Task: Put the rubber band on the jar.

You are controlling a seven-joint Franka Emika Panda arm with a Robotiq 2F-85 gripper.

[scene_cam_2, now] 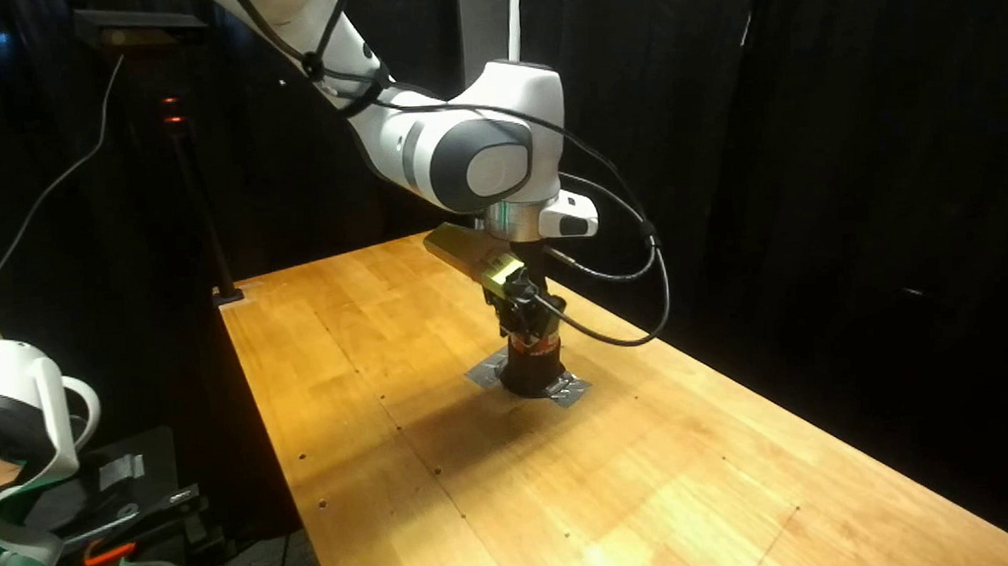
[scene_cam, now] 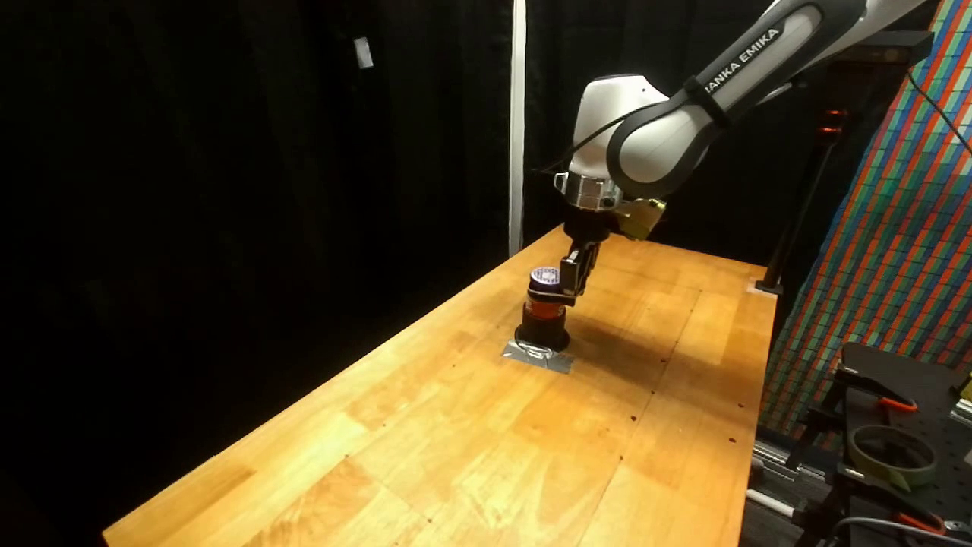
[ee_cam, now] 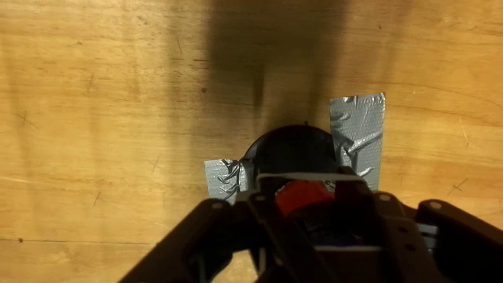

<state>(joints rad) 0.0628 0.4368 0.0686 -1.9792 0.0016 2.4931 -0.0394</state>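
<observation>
- Clearly, the jar [scene_cam: 544, 310] stands upright on the tabletop [scene_cam: 486, 456], its pale-topped lid [scene_cam: 544, 276] facing up and its wide dark base [ee_cam: 296, 149] below.
- Strips of tape [ee_cam: 357, 129] lie on both sides of the jar, pressed over the edge of its base, presumably so that it cannot slide or tip when tugged.
- The claw [ee_cam: 305, 186] hangs at the jar's upper part, its fingers [ee_cam: 355, 192] spread apart on opposite sides of it; whether they touch the jar I cannot tell.
- The rubber band [ee_cam: 310, 177] is stretched between those fingers, one pale run on each side of the jar, and seems to ring its upper part. The spread likely serves to hold the loop wider than the lid.
- The band is not yet free of the claw, so I judge only the release is left.
- Next, the fingers probably need to slip out of the loop; the band could ride up with them and spring off over the lid.
</observation>
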